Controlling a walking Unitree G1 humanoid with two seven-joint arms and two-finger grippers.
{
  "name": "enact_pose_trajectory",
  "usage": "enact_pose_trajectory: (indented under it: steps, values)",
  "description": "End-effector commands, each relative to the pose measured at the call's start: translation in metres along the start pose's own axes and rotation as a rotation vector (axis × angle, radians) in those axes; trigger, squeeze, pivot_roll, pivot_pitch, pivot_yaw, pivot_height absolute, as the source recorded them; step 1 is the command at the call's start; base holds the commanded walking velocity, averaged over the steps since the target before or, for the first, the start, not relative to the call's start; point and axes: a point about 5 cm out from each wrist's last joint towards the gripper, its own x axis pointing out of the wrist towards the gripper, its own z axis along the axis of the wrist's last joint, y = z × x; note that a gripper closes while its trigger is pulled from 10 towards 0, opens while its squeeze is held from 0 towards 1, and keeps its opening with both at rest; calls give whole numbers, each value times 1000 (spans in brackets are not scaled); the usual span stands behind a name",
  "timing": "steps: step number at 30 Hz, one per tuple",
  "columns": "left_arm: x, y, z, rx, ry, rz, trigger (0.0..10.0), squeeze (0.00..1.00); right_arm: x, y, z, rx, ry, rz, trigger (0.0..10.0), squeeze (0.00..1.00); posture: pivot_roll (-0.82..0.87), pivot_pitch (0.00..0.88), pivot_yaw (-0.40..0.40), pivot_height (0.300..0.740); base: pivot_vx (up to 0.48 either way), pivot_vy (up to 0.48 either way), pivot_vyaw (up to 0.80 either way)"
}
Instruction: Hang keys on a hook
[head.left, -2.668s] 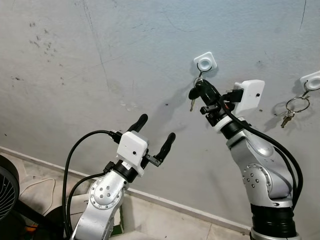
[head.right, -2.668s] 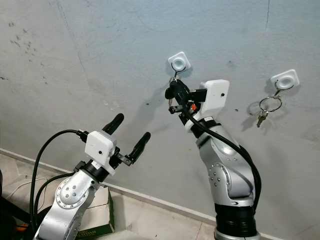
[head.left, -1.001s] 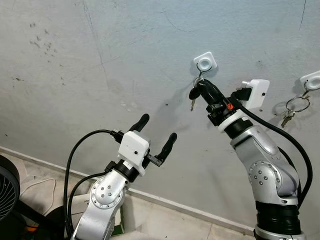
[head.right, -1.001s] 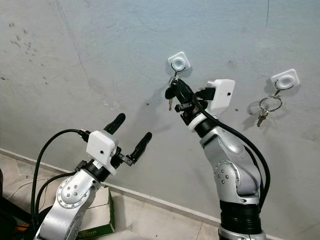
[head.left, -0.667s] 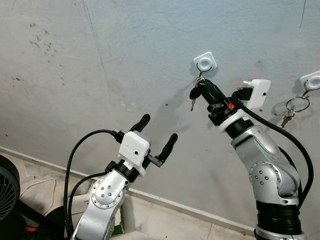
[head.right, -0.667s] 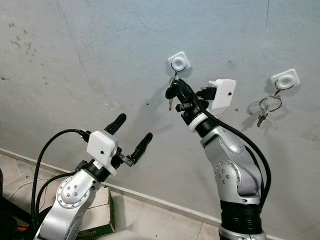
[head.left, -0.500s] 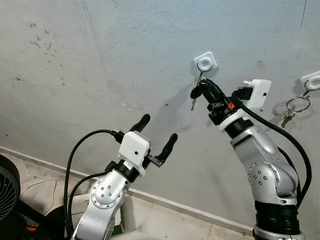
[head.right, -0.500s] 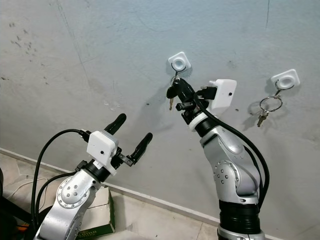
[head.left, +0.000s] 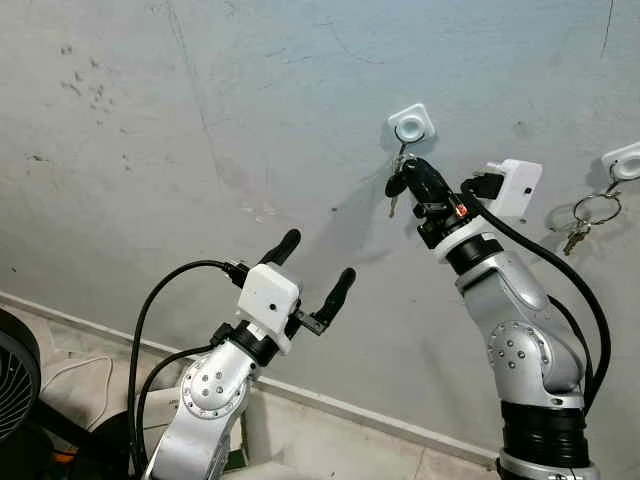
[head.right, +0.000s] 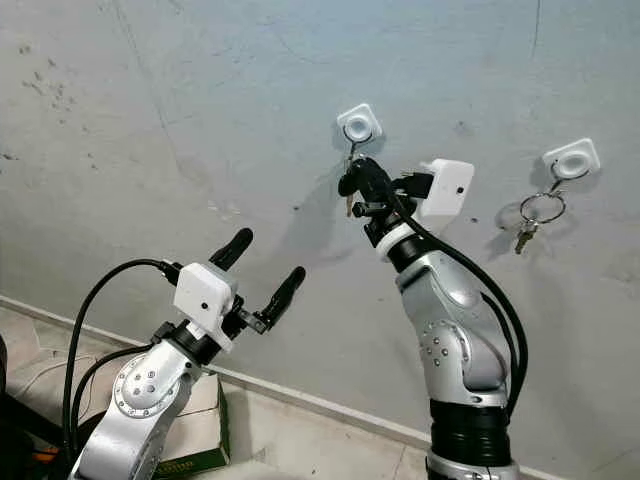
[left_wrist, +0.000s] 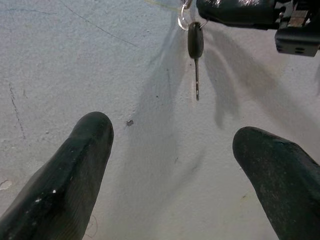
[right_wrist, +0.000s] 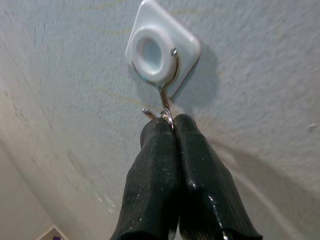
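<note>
Key ring (right_wrist: 167, 116) between right fingers (right_wrist: 155, 165)

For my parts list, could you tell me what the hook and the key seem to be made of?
Hook: glossy white pad, probably plastic, with a thin shiny wire, likely metal. Key: dark matte head, probably plastic, and a dull grey blade, likely metal.

Right end effector (right_wrist: 172, 130) raised, fingers pressed together — left end effector (head.left: 312, 268) spread wide.

White square hook (head.left: 411, 123) with silver wire; black-headed key (left_wrist: 195, 44) on a silver ring; black-fingered right gripper (right_wrist: 172, 131); mottled grey wall (head.left: 200, 120); silver arms.
</note>
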Motion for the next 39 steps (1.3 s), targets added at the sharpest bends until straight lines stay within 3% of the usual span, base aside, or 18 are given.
enact_pose_trajectory:
  steps: [1, 12, 13, 14, 34, 39]
  values:
    - [-1, -2, -1, 5, 10, -9, 10000, 0, 0, 2, -5, -1, 19, -9, 10000, 0, 33, 0, 49, 740, 0, 0, 0]
    - [1, -3, -1, 5, 6, -13, 10000, 0, -3, 7, -21, 12, 68, -24, 10000, 0, 30, 0, 46, 740, 0, 0, 0]
    - [1, -3, -1, 5, 5, -13, 10000, 0, -3, 7, -22, 11, 70, -26, 10000, 67, 30, 0, 46, 740, 0, 0, 0]
    - [1, -3, -1, 6, 4, -13, 10000, 0, -4, 6, -23, 2, 74, -32, 10000, 1000, 30, 0, 45, 740, 0, 0, 0]
    - [6, -5, 4, 37, -34, -14, 10000, 0, -9, 0, -40, -133, 144, -47, 10000, 1000, 25, 0, 41, 740, 0, 0, 0]
    - [5, -3, 3, 49, -26, 8, 10000, 0, -14, 0, -44, -215, 159, -38, 10000, 1000, 26, 0, 41, 740, 0, 0, 0]
